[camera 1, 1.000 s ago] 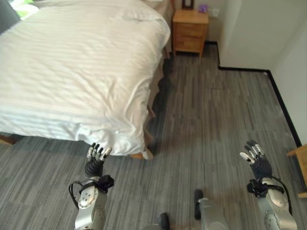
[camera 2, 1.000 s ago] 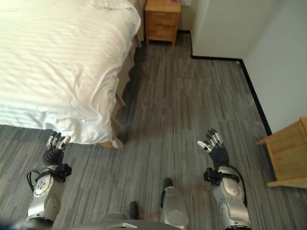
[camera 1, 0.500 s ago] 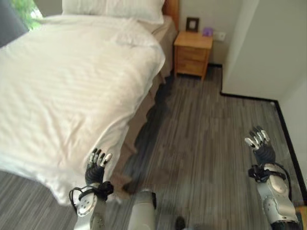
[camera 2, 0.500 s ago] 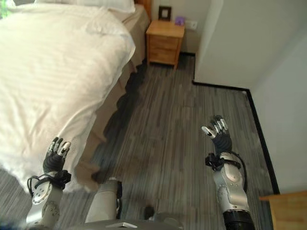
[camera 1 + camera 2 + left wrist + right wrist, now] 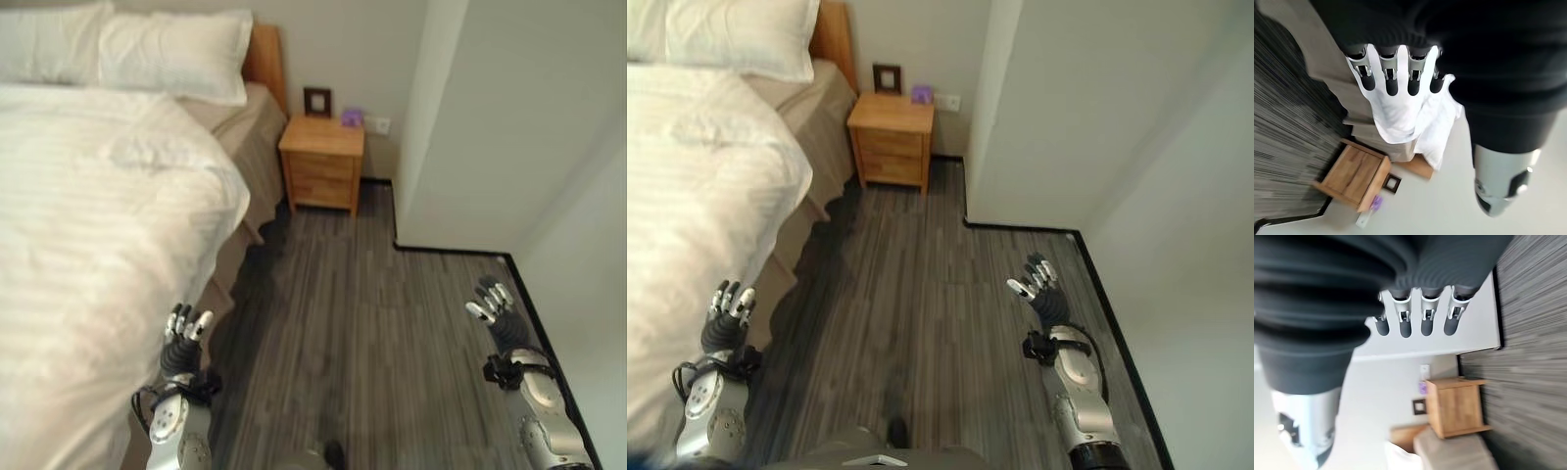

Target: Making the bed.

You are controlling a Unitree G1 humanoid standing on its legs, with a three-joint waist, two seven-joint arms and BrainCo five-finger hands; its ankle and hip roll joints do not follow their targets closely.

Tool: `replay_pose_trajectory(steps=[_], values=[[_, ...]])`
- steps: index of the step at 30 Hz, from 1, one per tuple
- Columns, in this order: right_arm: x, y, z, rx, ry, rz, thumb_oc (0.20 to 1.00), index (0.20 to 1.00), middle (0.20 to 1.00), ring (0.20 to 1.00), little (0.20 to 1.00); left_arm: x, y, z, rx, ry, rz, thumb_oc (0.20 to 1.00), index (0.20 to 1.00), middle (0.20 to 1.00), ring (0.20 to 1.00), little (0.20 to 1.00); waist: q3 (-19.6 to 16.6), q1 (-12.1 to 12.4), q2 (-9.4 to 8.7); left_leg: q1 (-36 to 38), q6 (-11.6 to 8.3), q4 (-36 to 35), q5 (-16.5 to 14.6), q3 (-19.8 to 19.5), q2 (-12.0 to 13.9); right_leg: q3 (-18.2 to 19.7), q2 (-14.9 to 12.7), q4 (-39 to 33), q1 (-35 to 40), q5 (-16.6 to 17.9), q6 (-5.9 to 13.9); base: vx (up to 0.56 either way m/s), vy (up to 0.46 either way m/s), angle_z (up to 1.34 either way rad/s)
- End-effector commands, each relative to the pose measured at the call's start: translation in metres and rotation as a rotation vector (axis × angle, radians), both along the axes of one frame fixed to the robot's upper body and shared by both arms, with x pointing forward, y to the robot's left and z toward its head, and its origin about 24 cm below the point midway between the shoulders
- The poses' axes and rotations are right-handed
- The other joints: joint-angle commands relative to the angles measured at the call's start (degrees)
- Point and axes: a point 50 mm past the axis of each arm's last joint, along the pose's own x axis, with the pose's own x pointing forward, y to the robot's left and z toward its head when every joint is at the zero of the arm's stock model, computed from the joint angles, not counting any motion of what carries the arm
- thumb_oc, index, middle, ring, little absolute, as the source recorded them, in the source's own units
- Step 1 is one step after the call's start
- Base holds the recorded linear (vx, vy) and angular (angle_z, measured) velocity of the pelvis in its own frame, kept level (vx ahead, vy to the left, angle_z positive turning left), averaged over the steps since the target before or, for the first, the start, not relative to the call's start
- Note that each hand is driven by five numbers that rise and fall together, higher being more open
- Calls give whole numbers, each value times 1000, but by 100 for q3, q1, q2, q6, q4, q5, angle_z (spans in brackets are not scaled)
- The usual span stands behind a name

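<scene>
White bed (image 5: pixel 98 225), wooden nightstand (image 5: pixel 321 163), apparently grey floor (image 5: pixel 372 333).

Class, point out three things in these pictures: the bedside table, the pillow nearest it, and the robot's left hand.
bedside table (image 5: pixel 322 174), left eye view, on its drawer front.
pillow (image 5: pixel 174 55), left eye view, on its middle.
left hand (image 5: pixel 182 338), left eye view, on its dark back cover.

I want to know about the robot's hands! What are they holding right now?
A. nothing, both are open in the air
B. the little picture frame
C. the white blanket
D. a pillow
A. The left hand hangs beside the bed's white duvet and the right hand is over the floor, both with straight fingers and nothing in them.
</scene>
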Motion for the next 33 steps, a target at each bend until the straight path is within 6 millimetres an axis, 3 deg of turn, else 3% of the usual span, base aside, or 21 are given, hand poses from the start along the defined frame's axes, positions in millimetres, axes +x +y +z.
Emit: replay_pose_trajectory(steps=[1, 2, 3, 4, 5, 6, 7, 11, 13, 14, 16, 17, 18, 19, 22, 23, 27, 29, 31, 32, 33], values=[[10, -13, 32, -78, -139, 9, 1000, 1000, 1000, 1000, 1000, 12, 25, 41, 133, -153, 7, 1000, 1000, 1000, 1000, 1000, 75, -135, 214, 503, -326, -814, 957, -172, 558, 185, -266, -2571, 298, 576, -138, 766, -239, 102], [6, -18, 30, -81, -128, 8, 1000, 1000, 1000, 1000, 1000, 16, 21, 42, 123, -169, -27, 1000, 1000, 1000, 1000, 1000, 23, -256, 140, 714, -436, -826, 815, -476, 460, 383, -407, -3977, 280, 590, -182, 685, -230, 156], [4, -19, 27, -82, -114, 0, 1000, 1000, 1000, 1000, 1000, 17, 18, 40, 110, -162, -35, 1000, 1000, 1000, 1000, 1000, 30, -330, 151, 786, -479, -818, 733, -568, 503, 370, -471, -4334, 420, 615, -168, 600, -245, 158], [4, -19, 27, -77, -113, -1, 1000, 1000, 1000, 1000, 1000, 19, 18, 40, 105, -168, -36, 1000, 1000, 1000, 1000, 1000, -1, -388, 57, 786, -545, -817, 635, -654, 472, 661, -471, -5055, 470, 577, -142, 286, -100, 160], [4, -19, 27, -76, -113, -1, 1000, 1000, 1000, 1000, 1000, 19, 18, 40, 105, -168, -37, 1000, 1000, 1000, 1000, 1000, 11, -393, 79, 810, -543, -806, 610, -660, 496, 642, -455, -5146, 546, 603, -139, 654, -281, 98], [1, -21, 26, -108, -103, 16, 1000, 1000, 1000, 1000, 1000, 26, 17, 44, 107, -191, -34, 1000, 1000, 1000, 1000, 1000, -105, -546, 5, 1130, -641, -991, 456, -1049, 557, 1322, -419, -6425, 615, 743, 114, 684, -304, 81], [0, -21, 26, -121, -97, 23, 1000, 1000, 1000, 1000, 1000, 28, 16, 46, 117, -197, -36, 1000, 1000, 1000, 1000, 1000, -132, -560, -41, 1250, -672, -1013, 377, -1137, 614, 1429, -417, -6455, 555, 844, 247, 829, -420, 103], [-5, -23, 25, -111, -94, 40, 1000, 1000, 1000, 1000, 1000, 31, 2, 33, -3, -198, -54, 1000, 1000, 1000, 1000, 1000, -248, -655, -125, 1142, -925, -311, 615, -1212, 958, 1272, -317, -6075, 789, 668, 20, 416, -304, 86], [-7, -29, 28, -97, -118, 23, 1000, 1000, 1000, 1000, 1000, 34, 2, 35, -21, -217, -55, 1000, 1000, 1000, 1000, 1000, -186, -712, -257, 552, -1087, 1066, 1198, -1080, 1092, 1040, -320, -6219, 1103, 638, -171, 389, -465, 45], [-9, -35, 28, -82, -124, -8, 1000, 1000, 1000, 1000, 1000, 36, 0, 38, -51, -238, -56, 1000, 1000, 1000, 1000, 1000, -27, -687, -480, -127, -902, 2347, 1390, -736, 1170, 908, -405, -6304, 1415, 593, -420, 306, -430, 75], [-10, -38, 26, -92, -111, -25, 1000, 1000, 1000, 1000, 1000, 36, -1, 36, -63, -233, -60, 1000, 1000, 1000, 1000, 1000, 59, -666, -511, -412, -851, 2681, 1285, -492, 1251, 804, -389, -6316, 1537, 514, -522, 227, -298, 69], [-10, -39, 25, -98, -98, -33, 1000, 1000, 1000, 1000, 1000, 36, -1, 34, -73, -230, -54, 1000, 1000, 1000, 1000, 1000, 76, -641, -533, -612, -854, 2594, 1246, -259, 1355, 767, -378, -6391, 1686, 443, -555, 421, -308, 25], [-11, -41, 26, -104, -96, -41, 1000, 1000, 1000, 1000, 1000, 36, -4, 32, -101, -233, -53, 1000, 1000, 1000, 1000, 1000, 51, -601, -539, -907, -964, 2302, 1256, 270, 1522, 607, -391, -6535, 1948, 354, -629, 344, -188, 29], [-12, -42, 26, -104, -95, -42, 1000, 1000, 1000, 1000, 1000, 36, -4, 32, -101, -233, -54, 1000, 1000, 1000, 1000, 1000, 50, -597, -541, -896, -961, 2298, 1247, 276, 1516, 608, -399, -6554, 1965, 354, -626, 466, -174, 38], [-10, -40, 23, -101, -88, -36, 1000, 1000, 1000, 1000, 1000, 31, -5, 25, -91, -198, -64, 1000, 1000, 1000, 1000, 1000, -42, -423, -459, -1275, -1014, 998, 1221, 981, 1181, 365, -268, -6792, 2340, 204, -558, 465, -77, 20], [-8, -33, 21, -115, -78, -4, 1000, 1000, 1000, 1000, 1000, 26, -5, 19, -89, -176, -63, 1000, 1000, 1000, 1000, 1000, -100, -267, -317, -1443, -1031, 9, 1545, 1306, 1007, 369, -50, -6916, 2611, 48, -546, 428, -14, -6], [-5, -28, 20, -166, -66, 28, 1000, 1000, 1000, 1000, 1000, 22, -6, 13, -87, -148, -65, 1000, 1000, 1000, 1000, 1000, -175, -182, -228, -1373, -1016, -941, 1870, 1809, 855, 307, 37, -7026, 3060, -215, -521, 442, 20, -27], [-2, -21, 22, -143, -79, 48, 1000, 1000, 1000, 1000, 1000, 19, -3, 11, -79, -130, -52, 1000, 1000, 1000, 1000, 1000, -309, -129, -203, -1355, -1007, -901, 1986, 1939, 859, 333, 67, -6989, 3292, -337, -531, 542, 55, 5], [0, -9, 18, -107, -73, 87, 1000, 1000, 1000, 1000, 1000, 15, 0, 8, -65, -111, -42, 1000, 1000, 1000, 1000, 1000, -507, -137, -258, -1159, -825, -885, 1782, 2047, 809, 328, -14, -6831, 3390, -555, -502, 499, 98, -17], [1, -5, 18, -115, -73, 109, 1000, 1000, 1000, 1000, 1000, 15, 1, 9, -47, -110, -44, 1000, 1000, 1000, 1000, 1000, -527, -104, -311, -1191, -750, -697, 1667, 2080, 790, 330, -75, -6615, 3397, -511, -485, 493, 115, -14], [1, -2, 16, -113, -71, 132, 1000, 1000, 1000, 1000, 1000, 15, 1, 12, -35, -113, -51, 1000, 1000, 1000, 1000, 1000, -592, 26, -449, -1190, -671, -507, 1494, 2089, 730, 313, -218, -6159, 3330, -213, -300, 536, 142, -6]])
